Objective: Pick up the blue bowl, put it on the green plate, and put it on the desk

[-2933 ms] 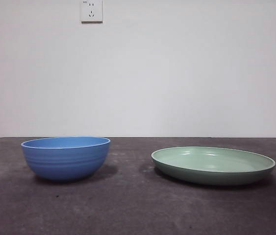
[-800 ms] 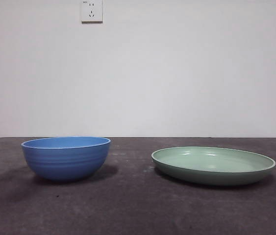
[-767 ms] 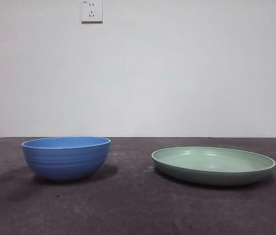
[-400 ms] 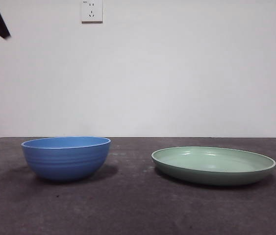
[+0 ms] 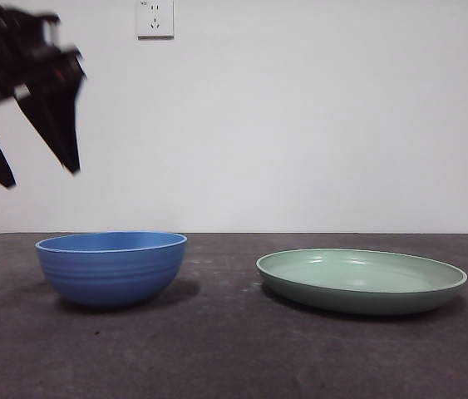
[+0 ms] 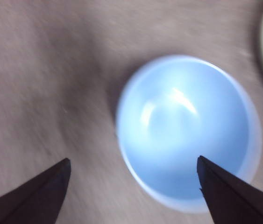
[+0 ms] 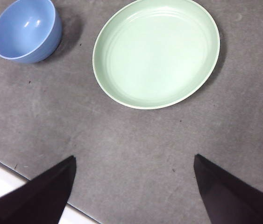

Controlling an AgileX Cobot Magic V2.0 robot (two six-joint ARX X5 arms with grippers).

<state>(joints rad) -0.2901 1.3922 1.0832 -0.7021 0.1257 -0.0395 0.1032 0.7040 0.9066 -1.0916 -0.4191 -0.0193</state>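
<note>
The left claw is hanging high above and a little outward of the blue bowl, its two black jaws spread wide and gripping nothing — a stance that suits straddling the bowl's rim once it is lowered. In the left wrist view the bowl is lying between and beyond the jaws, blurred, so the arm is likely in motion toward it. The bowl is sitting upright on the bench, well apart from the green plate, which is lying flat with nothing in it and offering a wide, shallow landing spot. The right claw is waiting high over the near side of the bench, jaws parted and holding nothing, looking down on both the bowl and the plate; it is keeping clear of the work. The bench is showing a dark grey-brown, mottled matte top — probably grippy enough that the bowl will not slide. Behind it a plain white wall is carrying a wall socket.
</note>
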